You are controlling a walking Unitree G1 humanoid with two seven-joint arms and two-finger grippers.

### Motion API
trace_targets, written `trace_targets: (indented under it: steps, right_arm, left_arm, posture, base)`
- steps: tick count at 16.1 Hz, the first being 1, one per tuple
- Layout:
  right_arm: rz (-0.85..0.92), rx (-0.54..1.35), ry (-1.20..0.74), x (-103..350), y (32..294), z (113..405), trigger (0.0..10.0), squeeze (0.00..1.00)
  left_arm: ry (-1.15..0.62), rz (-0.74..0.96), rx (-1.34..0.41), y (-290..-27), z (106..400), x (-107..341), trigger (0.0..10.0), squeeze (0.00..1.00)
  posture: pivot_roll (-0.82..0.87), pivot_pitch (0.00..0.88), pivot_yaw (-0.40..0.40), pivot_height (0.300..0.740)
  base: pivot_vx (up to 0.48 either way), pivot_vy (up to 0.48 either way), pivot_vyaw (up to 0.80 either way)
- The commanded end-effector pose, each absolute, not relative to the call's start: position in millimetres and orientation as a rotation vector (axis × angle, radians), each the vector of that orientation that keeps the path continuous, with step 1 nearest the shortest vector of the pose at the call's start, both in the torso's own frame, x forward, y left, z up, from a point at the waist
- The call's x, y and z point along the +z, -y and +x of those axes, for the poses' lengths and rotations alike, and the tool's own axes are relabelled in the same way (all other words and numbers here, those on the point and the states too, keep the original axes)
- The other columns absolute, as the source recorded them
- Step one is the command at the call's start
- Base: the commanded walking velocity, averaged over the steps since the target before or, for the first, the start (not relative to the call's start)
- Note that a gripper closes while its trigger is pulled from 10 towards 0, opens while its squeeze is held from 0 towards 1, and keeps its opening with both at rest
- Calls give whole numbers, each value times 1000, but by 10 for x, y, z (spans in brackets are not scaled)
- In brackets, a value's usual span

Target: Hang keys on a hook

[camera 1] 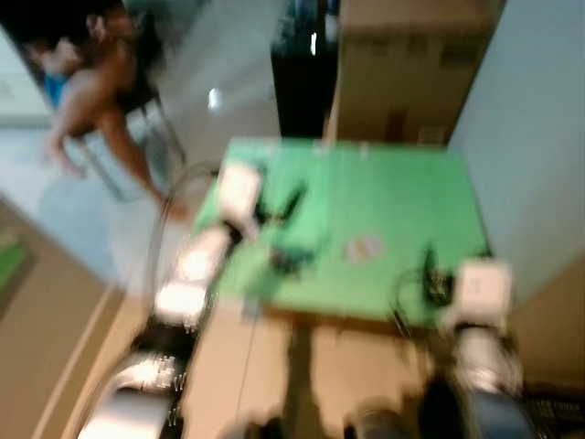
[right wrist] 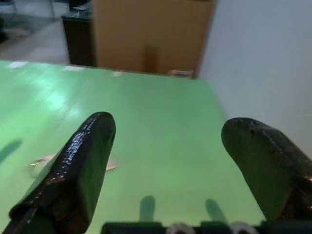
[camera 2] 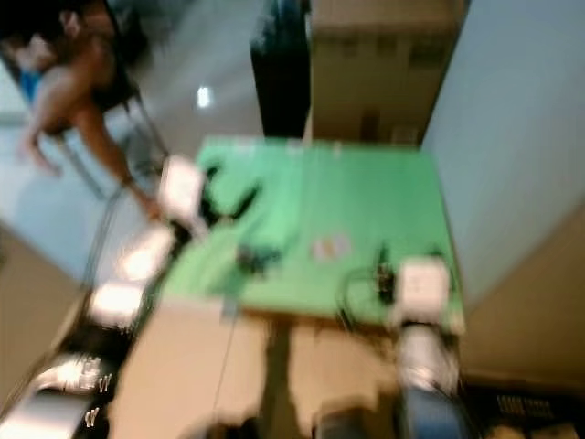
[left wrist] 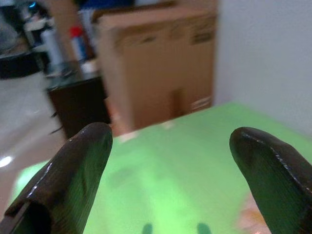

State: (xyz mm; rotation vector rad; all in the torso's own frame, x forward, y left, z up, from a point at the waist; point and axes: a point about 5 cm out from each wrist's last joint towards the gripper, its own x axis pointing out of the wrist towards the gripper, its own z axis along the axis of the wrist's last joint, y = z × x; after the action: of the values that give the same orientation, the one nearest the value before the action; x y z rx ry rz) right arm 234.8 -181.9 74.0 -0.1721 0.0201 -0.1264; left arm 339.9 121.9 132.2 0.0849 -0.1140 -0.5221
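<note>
On the green table [camera 1: 393,192], near its middle and a little toward the robot, lies a small pale, pinkish object [camera 1: 364,247], likely the keys; motion blur hides its shape, so the long axis cannot be read. A dark smudge [camera 1: 291,259] sits near the front-left part of the table; identity unclear.

Left gripper [left wrist: 170,161]: fingers spread wide, nothing between them, hovering over the table's left side and aimed toward the cardboard box [left wrist: 161,58] behind the table.

Right gripper [right wrist: 183,161]: fingers spread wide, empty, above the front-right edge. In the right wrist view the pale object [right wrist: 46,162] lies on the surface beyond the fingertips, off toward the robot's left.

Key relation: the object lies between the two grippers, ahead of and inboard from the right one. Either arm looks able to reach; the right seems slightly nearer, judged loosely given blur.

No hook identified. A person [camera 1: 91,82] sits beyond the table, on the left.

Judgement: approach phase; pickup not begun.
</note>
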Motion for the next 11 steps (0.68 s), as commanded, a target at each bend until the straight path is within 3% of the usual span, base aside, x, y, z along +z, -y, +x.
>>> trace_targets:
  steps: [1, 6, 11]
  right_arm:
    - [-191, -138, -37, 711, 1878, 2317, 10000, 0]
    - [-186, -131, -42, 694, 1822, 2269, 10000, 0]
    - [-169, -148, -62, 673, 1762, 2067, 10000, 0]
  left_arm:
    - [123, 89, -533, -1163, 3417, 1368, 10000, 0]
    - [106, 130, -612, -1120, 3429, 1389, 10000, 0]
    - [-17, 280, -599, -1275, 3519, 1231, 10000, 0]
  posture:
    - [-310, 123, 106, 740]
    - [-312, 147, 115, 740]
    - [-328, 207, 157, 740]
  base:
    - [0, 0, 0]
    - [0, 0, 0]
    - [0, 0, 0]
